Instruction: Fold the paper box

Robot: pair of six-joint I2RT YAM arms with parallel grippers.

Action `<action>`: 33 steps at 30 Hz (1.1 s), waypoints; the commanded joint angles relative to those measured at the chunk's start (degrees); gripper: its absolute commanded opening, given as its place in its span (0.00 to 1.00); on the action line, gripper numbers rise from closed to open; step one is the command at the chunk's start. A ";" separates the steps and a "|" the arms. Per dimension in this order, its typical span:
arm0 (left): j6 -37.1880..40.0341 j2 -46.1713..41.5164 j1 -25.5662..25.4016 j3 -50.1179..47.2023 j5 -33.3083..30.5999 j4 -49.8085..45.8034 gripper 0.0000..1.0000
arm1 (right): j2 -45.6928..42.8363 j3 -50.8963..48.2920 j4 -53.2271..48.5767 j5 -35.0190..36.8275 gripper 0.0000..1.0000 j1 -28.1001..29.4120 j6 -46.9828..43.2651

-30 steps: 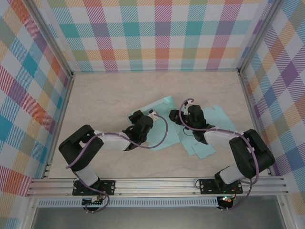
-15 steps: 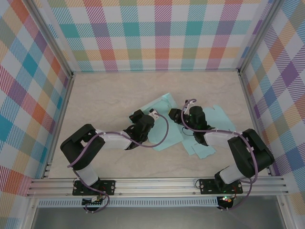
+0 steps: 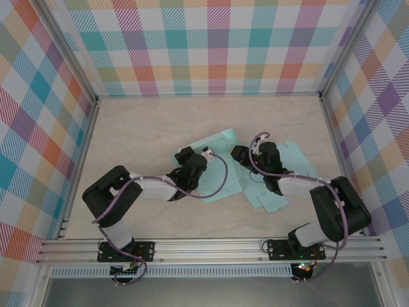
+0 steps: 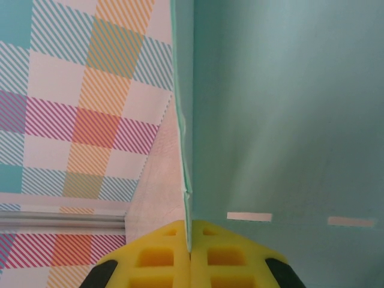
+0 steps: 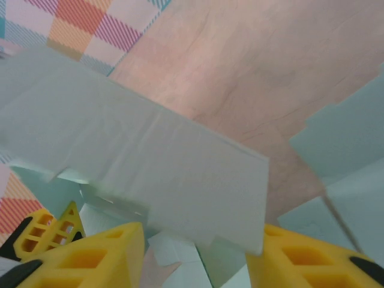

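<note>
Top external: right jaws farther right.

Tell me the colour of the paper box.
Plain light teal. The paper box shows best in the top external view.

The paper box is laid on the table, right of centre. The left gripper is set at its left edge, with that edge caught between the pads. The right gripper is placed just beside, to the right, over the box's middle, and a panel is seen before its parted fingers.
</note>
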 commanded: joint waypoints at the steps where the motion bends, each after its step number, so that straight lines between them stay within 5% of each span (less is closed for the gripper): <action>1: 5.32 1.97 -0.67 -0.62 0.80 4.94 0.00 | -5.77 -0.87 -8.96 1.21 0.52 -2.09 -4.42; 10: 16.60 6.69 -0.93 -1.64 1.64 14.84 0.00 | -13.23 2.17 -23.17 -1.47 0.55 -10.71 -10.33; 19: 16.98 6.04 -1.76 -1.67 3.14 15.07 0.00 | 0.46 15.55 -33.26 -7.72 0.40 -14.02 -22.16; 28: 16.85 5.06 -2.00 -2.46 3.87 17.06 0.00 | 13.83 24.17 -32.66 -13.10 0.35 -14.39 -27.66; 33: 17.38 5.72 -2.14 -2.60 3.70 18.14 0.00 | 14.24 22.06 -29.80 -18.44 0.34 -14.21 -27.82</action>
